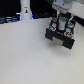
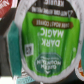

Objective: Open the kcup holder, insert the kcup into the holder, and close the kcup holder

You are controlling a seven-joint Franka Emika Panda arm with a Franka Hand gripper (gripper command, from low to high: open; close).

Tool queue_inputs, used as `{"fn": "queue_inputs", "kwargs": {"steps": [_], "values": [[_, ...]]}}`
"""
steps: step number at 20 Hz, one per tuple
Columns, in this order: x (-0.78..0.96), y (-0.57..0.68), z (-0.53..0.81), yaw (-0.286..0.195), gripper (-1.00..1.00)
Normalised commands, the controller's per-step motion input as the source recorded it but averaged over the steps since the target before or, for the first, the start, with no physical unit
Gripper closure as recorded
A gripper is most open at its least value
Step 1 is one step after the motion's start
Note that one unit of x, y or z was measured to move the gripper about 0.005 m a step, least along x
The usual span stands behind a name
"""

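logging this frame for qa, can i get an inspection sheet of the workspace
surface: pale tabletop, bare part in view
job's things: kcup holder open; pods sit in it; green-topped kcup fills the wrist view, right under the gripper
clutter: nothing seen
grippers: gripper above the holder, jaw state unclear
cables: nothing seen
surroundings: dark band behind the table, blurred

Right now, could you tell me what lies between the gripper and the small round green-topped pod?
Nothing: the wrist view shows the green-topped pod unobstructed; in the exterior view the gripper hangs above it.
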Motion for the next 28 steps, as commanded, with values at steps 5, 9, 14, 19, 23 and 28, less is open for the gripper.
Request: {"fn": "queue_inputs", "kwargs": {"steps": [5, 9, 14, 19, 23, 28], "values": [[-0.45, 0.21, 0.09, 0.006, 1.0], [-0.09, 0.01, -0.09, -0.002, 1.0], [-0.12, -0.05, -0.12, -0.006, 1.0], [-0.22, -0.03, -0.16, 0.006, 1.0], [-0.26, -0.06, -0.1, -0.01, 1.0], [-0.13, -0.07, -0.04, -0.003, 1.0]]}}
